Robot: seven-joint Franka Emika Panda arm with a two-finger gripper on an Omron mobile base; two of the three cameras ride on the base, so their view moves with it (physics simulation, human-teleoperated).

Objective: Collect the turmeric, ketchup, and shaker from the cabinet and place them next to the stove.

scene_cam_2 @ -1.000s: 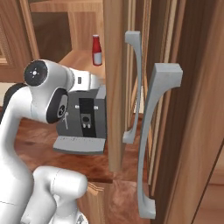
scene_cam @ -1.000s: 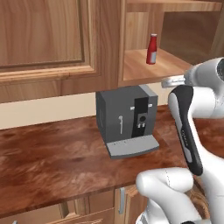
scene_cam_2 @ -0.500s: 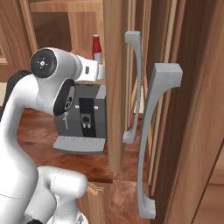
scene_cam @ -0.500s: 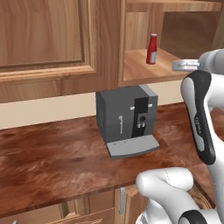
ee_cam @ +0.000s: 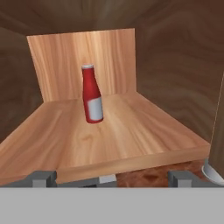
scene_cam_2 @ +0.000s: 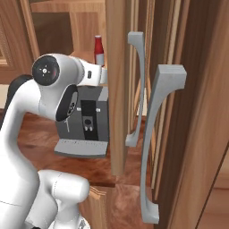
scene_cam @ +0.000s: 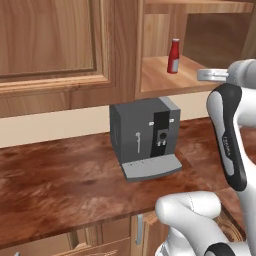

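Observation:
The ketchup (ee_cam: 92, 94), a slim red bottle with a white cap, stands upright toward the back of the wooden shelf (ee_cam: 131, 144) inside the open cabinet (scene_cam: 165, 82). It also shows as the ketchup (scene_cam: 173, 56) and the ketchup (scene_cam_2: 99, 51) in the base views. My gripper (ee_cam: 111, 178) is open, level with the shelf's front edge and well short of the bottle, its fingertips (ee_cam: 41, 177) spread wide with nothing between them. The turmeric, the shaker and the stove are out of view.
A dark grey coffee machine (scene_cam: 145, 137) stands on the brown counter (scene_cam: 60, 175) just below the shelf. Open cabinet doors with long grey handles (scene_cam_2: 136, 89) stand close on the right. A closed panel door (scene_cam: 50, 45) is to the left.
The arm has lifted and swung right, bringing the hand up to shelf height in front of the open cabinet. The ketchup has not moved.

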